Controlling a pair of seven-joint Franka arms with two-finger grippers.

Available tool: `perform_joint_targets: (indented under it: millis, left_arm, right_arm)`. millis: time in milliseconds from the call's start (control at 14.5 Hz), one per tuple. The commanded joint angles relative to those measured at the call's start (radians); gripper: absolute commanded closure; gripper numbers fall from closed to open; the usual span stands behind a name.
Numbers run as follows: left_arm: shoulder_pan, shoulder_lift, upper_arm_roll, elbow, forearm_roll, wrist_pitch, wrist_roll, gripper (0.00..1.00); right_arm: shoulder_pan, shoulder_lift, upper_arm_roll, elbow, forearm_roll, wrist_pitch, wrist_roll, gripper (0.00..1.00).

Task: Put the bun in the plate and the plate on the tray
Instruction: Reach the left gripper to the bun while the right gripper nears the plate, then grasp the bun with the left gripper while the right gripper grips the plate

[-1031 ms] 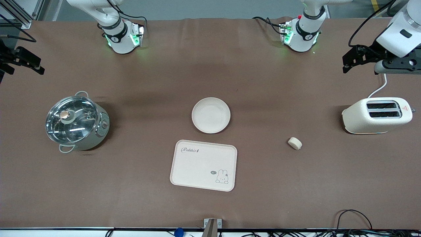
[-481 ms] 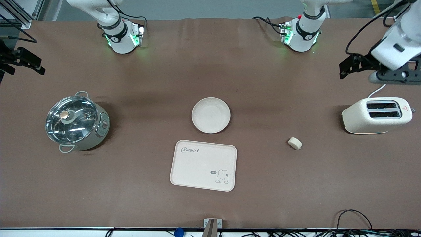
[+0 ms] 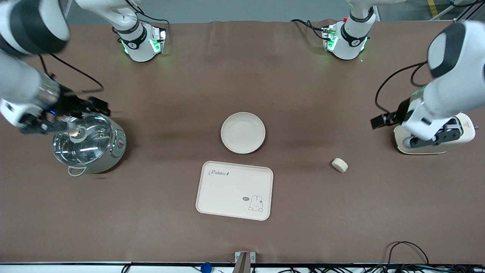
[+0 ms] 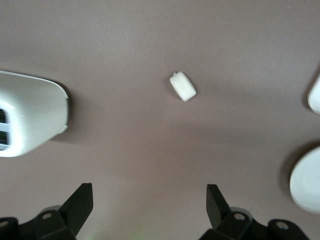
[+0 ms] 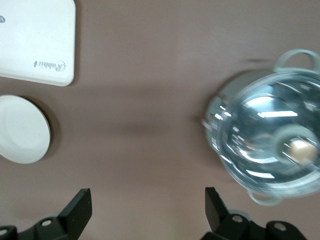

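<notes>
While both arms hang above the table with nothing in hand, the scene reads thus:

Left gripper (image 4: 147, 210): black two-finger jaws spread wide, empty; up over the bare brown table between the toaster and the bun.
Right gripper (image 5: 145, 212): black jaws likewise spread wide, empty; up over the table just beside the pot at the right arm's end.
Bun: the small cream-white rounded bun (image 3: 340, 165) lies on the bare table toward the left arm's end, near the cream two-slot toaster (image 3: 435, 134); well apart from the plate.
Plate: the round shallow cream-white plate (image 3: 243, 132) sits mid-table, empty; just beside the tray and farther from the front camera.
Tray: the flat cream rectangular tray (image 3: 234, 190) with "Rabbit" script, nothing on it.
Pot: the steel pot with a glass lid (image 3: 89, 142); no part of the job.
Progress: nothing done as yet; bun into plate and plate onto tray both remain; I judge the left arm best placed for the bun.
</notes>
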Motion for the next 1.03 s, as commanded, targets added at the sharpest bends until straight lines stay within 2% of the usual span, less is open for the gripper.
perform_joint_targets:
  millis: [0, 138, 344, 481, 688, 962]
  left_arm:
    - [-0.003, 0.067, -0.002, -0.043, -0.017, 0.11, -0.12, 0.0]
    - [-0.006, 0.145, -0.004, -0.052, -0.017, 0.191, -0.247, 0.0]
    - [-0.033, 0.246, -0.007, -0.054, -0.005, 0.276, -0.377, 0.0]
    - [-0.032, 0.308, -0.007, -0.054, -0.003, 0.359, -0.478, 0.0]
    - [-0.035, 0.378, -0.007, -0.055, -0.003, 0.437, -0.525, 0.0]
    - [-0.019, 0.44, -0.002, -0.054, 0.029, 0.468, -0.525, 0.01]
  right_arm:
    - [0.039, 0.076, -0.009, -0.033, 0.084, 0.104, 0.025, 0.0]
    - [0.049, 0.078, -0.007, -0.146, 0.147, 0.219, 0.026, 0.0]
    - [0.074, 0.076, -0.007, -0.283, 0.305, 0.327, 0.025, 0.0]
    - [0.137, 0.081, -0.007, -0.326, 0.318, 0.38, 0.025, 0.0]
    - [0.216, 0.096, -0.007, -0.426, 0.321, 0.558, 0.025, 0.0]
    - [0.302, 0.132, -0.009, -0.434, 0.374, 0.606, 0.093, 0.0]
